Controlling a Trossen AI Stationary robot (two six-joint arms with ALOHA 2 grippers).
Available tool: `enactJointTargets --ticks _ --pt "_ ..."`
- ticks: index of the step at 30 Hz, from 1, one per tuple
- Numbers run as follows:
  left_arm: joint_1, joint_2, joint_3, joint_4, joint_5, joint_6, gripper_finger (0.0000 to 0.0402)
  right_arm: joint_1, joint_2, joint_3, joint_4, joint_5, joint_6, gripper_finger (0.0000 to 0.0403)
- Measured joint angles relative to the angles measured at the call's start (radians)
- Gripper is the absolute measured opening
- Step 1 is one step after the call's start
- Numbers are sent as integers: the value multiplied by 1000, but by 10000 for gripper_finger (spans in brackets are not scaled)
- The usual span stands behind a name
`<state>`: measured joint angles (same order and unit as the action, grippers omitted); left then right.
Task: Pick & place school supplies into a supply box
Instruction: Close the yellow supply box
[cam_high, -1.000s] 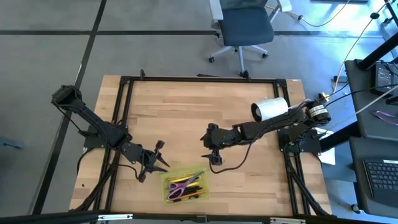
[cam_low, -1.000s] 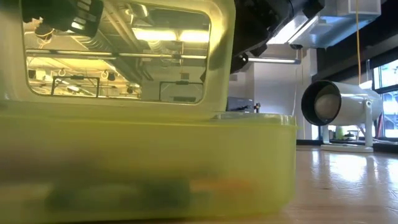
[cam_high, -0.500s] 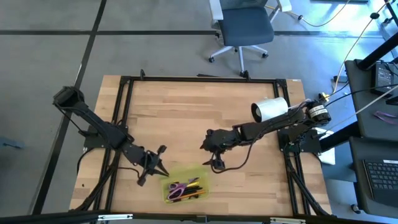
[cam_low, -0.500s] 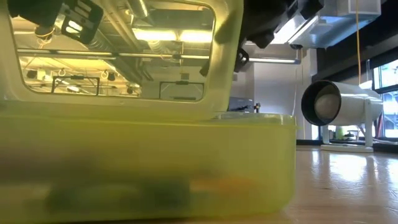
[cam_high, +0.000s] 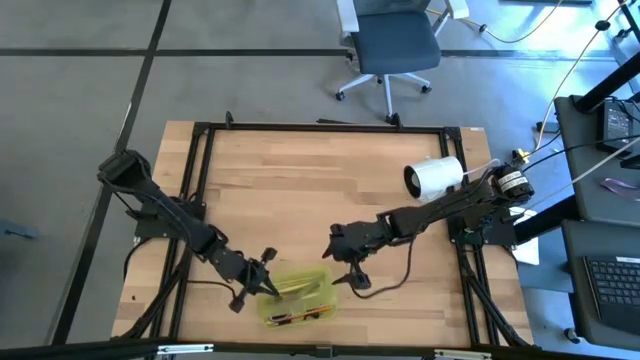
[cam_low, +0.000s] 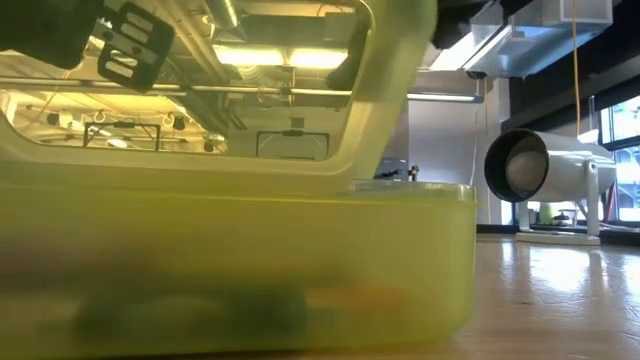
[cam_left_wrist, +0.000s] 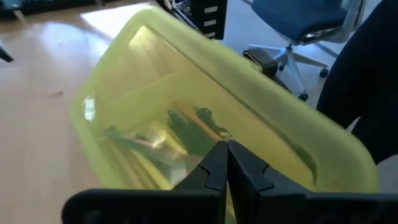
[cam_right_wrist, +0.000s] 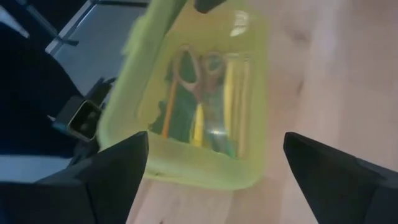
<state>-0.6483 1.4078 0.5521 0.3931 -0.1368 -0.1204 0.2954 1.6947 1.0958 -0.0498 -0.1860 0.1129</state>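
Note:
The translucent yellow-green supply box (cam_high: 297, 300) lies near the table's front edge, and its lid (cam_high: 303, 280) leans over it, half down. Through the lid show purple-handled scissors (cam_right_wrist: 199, 68) and yellow, orange and dark pens (cam_right_wrist: 199, 127), all lying inside the box. My left gripper (cam_high: 268, 286) is shut, at the lid's left end. My right gripper (cam_high: 338, 264) hangs open just off the box's right end, its fingers wide apart and touching nothing. In the low view the box (cam_low: 230, 260) fills the foreground, with the tilted lid (cam_low: 250, 90) above it. My left gripper pushes the lid with its shut fingertips (cam_left_wrist: 217, 163). They rest against the lid's outer face (cam_left_wrist: 205, 134), near its left end. The fingers come from the table's left, slanting down. The lid stands tilted over the box, its hinge edge on the box's far side.
A white cylinder (cam_high: 433, 176) lies on its side at the table's far right and also shows in the low view as the white cylinder (cam_low: 545, 170). A black frame (cam_high: 300, 128) borders the table. An office chair (cam_high: 395, 45) stands beyond the far edge. Bare wood lies across the table's middle.
My left gripper has shut and gone down and toward the box. The lid, which stood upright, has tipped over the box toward the near edge. My right gripper, still open, has moved toward the near edge, closer to the box's right end.

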Motion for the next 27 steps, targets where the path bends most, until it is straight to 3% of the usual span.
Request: enactJointTargets --ticks 8,14,22,27 --pt "-40 188 150 -12 1 0 1 61 0 0 14 35 -36 376" --pt "-65 279 225 -138 -9 -59 2 118 50 0 140 200 42 376" --pt "-80 288 252 -260 -76 -76 2 168 115 0 169 321 178 376" --pt "-60 284 254 -352 -84 11 3 188 151 -1 237 359 197 376"
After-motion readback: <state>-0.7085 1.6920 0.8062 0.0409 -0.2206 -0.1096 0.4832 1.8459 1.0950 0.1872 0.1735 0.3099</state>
